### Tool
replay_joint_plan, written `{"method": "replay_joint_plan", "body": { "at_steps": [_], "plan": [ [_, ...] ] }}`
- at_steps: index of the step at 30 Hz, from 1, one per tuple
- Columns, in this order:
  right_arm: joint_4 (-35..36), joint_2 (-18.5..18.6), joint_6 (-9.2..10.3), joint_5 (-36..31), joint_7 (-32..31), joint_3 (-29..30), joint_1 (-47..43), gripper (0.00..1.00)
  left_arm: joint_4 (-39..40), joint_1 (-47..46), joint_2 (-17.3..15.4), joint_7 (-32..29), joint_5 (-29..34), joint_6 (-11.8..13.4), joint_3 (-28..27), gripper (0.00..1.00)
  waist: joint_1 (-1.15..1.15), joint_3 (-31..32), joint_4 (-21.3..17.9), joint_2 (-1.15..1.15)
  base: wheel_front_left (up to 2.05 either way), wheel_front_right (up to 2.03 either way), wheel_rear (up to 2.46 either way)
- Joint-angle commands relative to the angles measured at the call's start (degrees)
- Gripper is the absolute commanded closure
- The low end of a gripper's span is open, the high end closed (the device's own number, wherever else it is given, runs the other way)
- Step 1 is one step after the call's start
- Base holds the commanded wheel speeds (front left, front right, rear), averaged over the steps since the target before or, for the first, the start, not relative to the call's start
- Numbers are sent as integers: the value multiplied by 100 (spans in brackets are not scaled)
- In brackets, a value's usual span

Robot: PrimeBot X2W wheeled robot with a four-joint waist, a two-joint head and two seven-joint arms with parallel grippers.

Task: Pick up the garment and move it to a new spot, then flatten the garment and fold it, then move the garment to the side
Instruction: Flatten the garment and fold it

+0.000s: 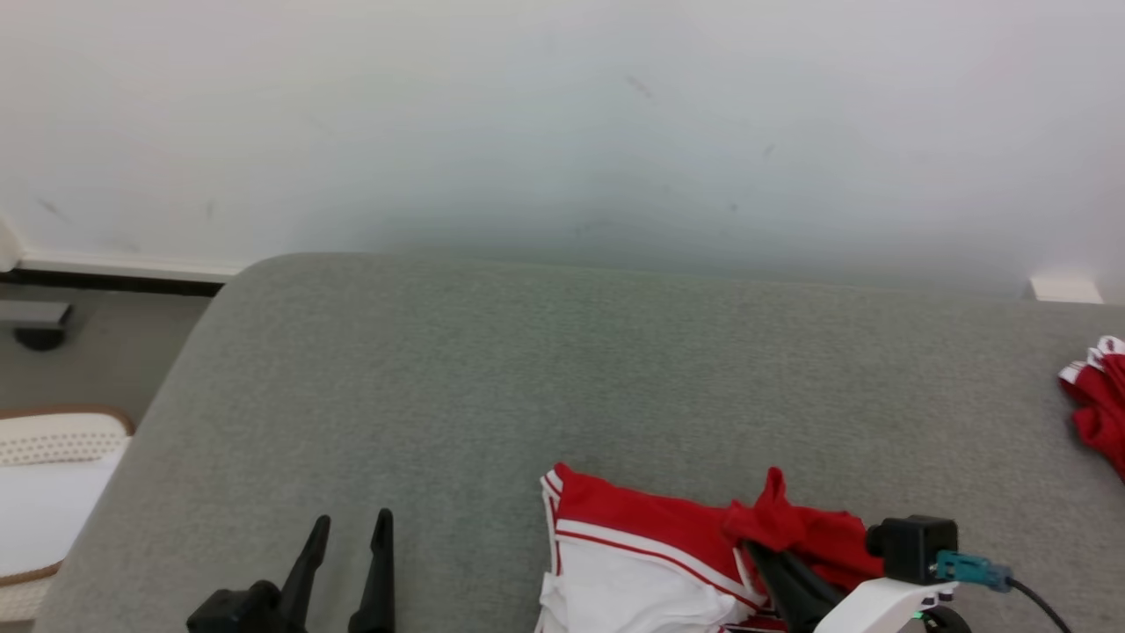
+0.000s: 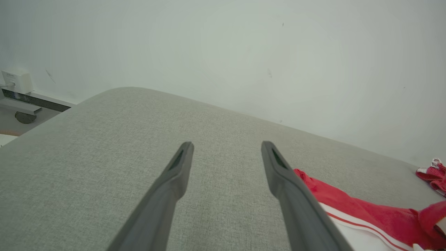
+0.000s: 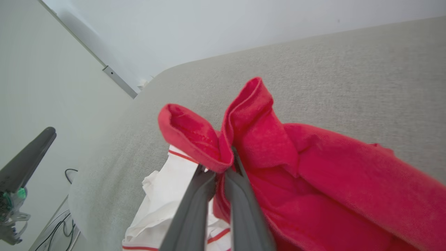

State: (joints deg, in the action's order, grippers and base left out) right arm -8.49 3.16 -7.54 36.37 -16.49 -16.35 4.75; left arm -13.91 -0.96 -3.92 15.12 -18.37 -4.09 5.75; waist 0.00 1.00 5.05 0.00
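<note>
Grip first: my right pincer (image 3: 223, 169) is shut narrow on a red fold of the garment (image 1: 633, 545), at the near edge of the cushion (image 1: 527, 369); its white body stretches left toward my left pincer (image 1: 352, 527), spread wide, holding nothing.

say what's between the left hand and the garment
Just bare grey cushion. In the head view the open left hand sits apart from the garment, with plain fabric between them and nothing lying on it.
</note>
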Motion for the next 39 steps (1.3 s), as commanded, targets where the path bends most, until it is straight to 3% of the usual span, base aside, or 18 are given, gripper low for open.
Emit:
{"method": "replay_joint_plan", "body": {
  "at_steps": [1, 12, 19, 20, 21, 22, 31, 34, 39],
  "plan": [
    [-83, -15, 12, 85, 76, -104, 79, 100, -12, -43, 4, -1, 51, -25, -10, 0, 0, 7, 187, 0, 0, 0, 0],
    [-898, -19, 11, 749, 626, -1236, 808, 100, -101, -91, 0, -1, 78, -65, 19, 0, 0, -1, 878, 0, 0, 0, 0],
    [-1617, -14, 11, 1336, 1010, -1871, 1186, 100, -139, -112, -21, -1, 75, -91, 16, 0, 0, -30, 1088, 0, 0, 0, 0],
    [-1736, -17, 11, 1396, 1061, -1956, 1236, 68, -143, -114, -21, -1, 78, -89, 16, 0, 0, -34, 1095, 0, 0, 0, 0],
    [-1825, -20, 11, 1460, 1117, -2033, 1291, 44, -144, -115, -21, -1, 78, -84, 10, 0, 0, -38, 1094, 0, 0, 0, 0],
    [-1863, -20, 11, 1554, 1173, -2130, 1340, 0, -143, -114, -22, -1, 75, -75, 3, 0, 0, -43, 1085, 0, 0, 0, 0],
    [-1474, -14, 11, 2154, 1673, -2583, 1651, 0, -141, -45, -7, -1, 12, -51, -27, 0, 0, -25, 734, 0, 0, 0, 0],
    [-1162, 69, 11, 2148, 1876, -2475, 1693, 0, -115, -25, 1, -1, 5, -49, -31, 0, 0, -1, 545, 0, 0, 0, 0],
    [-519, 544, 11, 2025, 2194, -1982, 1580, 0, -65, 9, 15, -1, 10, -44, -65, 0, 0, 38, 217, 0, 0, 0, 0]
  ]
}}
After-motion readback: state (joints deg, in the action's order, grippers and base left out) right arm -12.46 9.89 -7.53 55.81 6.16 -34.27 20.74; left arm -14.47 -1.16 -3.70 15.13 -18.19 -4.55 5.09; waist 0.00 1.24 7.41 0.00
